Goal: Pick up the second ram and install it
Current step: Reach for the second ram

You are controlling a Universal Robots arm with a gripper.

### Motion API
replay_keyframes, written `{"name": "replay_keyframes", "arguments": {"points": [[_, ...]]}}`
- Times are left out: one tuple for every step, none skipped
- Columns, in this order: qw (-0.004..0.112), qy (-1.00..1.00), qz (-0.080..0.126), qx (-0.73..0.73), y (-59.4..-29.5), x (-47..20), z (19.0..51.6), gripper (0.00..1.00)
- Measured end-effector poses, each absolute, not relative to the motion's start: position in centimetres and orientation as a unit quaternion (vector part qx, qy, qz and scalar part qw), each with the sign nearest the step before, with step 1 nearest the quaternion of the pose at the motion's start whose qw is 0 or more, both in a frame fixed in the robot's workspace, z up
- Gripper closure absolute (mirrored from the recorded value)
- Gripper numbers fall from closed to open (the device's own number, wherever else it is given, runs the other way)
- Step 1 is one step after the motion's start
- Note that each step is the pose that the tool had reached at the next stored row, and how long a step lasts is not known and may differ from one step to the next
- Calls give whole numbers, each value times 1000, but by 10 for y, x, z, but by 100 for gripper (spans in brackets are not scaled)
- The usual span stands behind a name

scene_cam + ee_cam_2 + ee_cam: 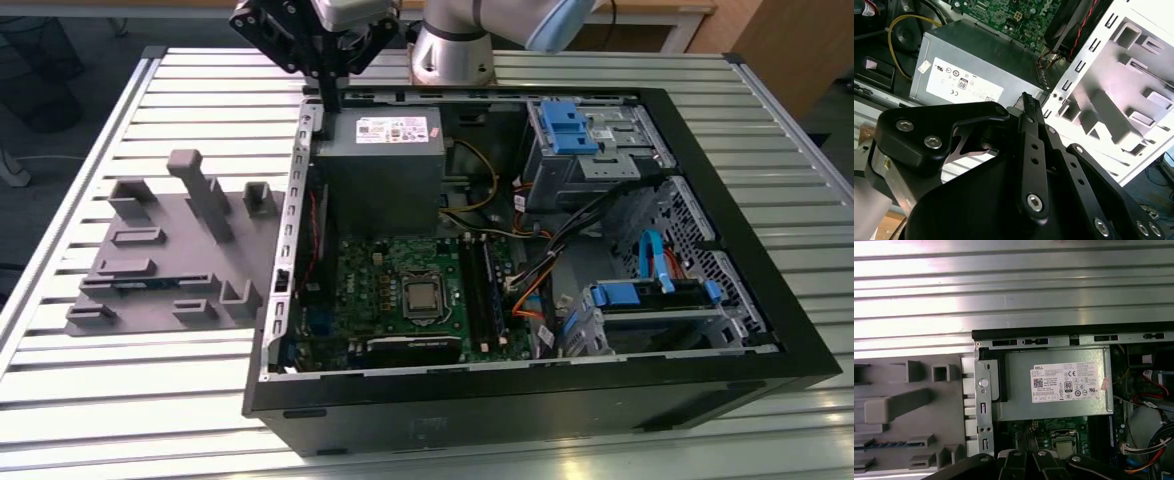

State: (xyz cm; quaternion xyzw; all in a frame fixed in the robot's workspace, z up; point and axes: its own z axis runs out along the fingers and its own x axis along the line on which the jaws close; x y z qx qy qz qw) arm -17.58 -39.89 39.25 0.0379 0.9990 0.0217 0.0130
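Observation:
In the exterior view my gripper (327,100) hangs over the back left corner of the open computer case (534,400), just above the grey power supply (378,160). Its black fingers stand together with nothing between them, as the second wrist view also shows (1027,100). In the first wrist view a thin blue strip, the second ram (884,444), stands on edge in a slot of the grey fixture (909,405), well off to the side of the gripper. The green motherboard (387,290) lies in the case below the power supply.
The grey fixture (174,250) with upright pegs lies on the slatted metal table (134,380) at the exterior view's left of the case. Drive cages with blue clips (574,125) and bundled cables (561,230) fill the case's other side. The arm's base (451,50) stands behind the case.

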Motion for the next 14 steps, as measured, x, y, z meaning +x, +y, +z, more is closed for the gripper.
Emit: {"name": "replay_keyframes", "arguments": {"points": [[13,999,22,38,-399,-176,392,89],[13,999,22,38,-399,-177,392,89],[13,999,22,38,-399,-178,392,89],[13,999,22,38,-399,-178,392,89],[13,999,22,38,-399,-179,392,89],[13,999,22,38,-399,-180,392,89],[13,999,22,38,-399,-180,392,89],[13,999,22,38,-399,-181,392,89],[13,999,22,38,-399,-182,392,89],[13,999,22,38,-399,-183,392,89],[13,999,22,38,-399,-183,392,89],[13,999,22,38,-399,-184,392,89],[13,999,22,38,-399,-185,392,89],[13,999,22,38,-399,-185,392,89]]}}
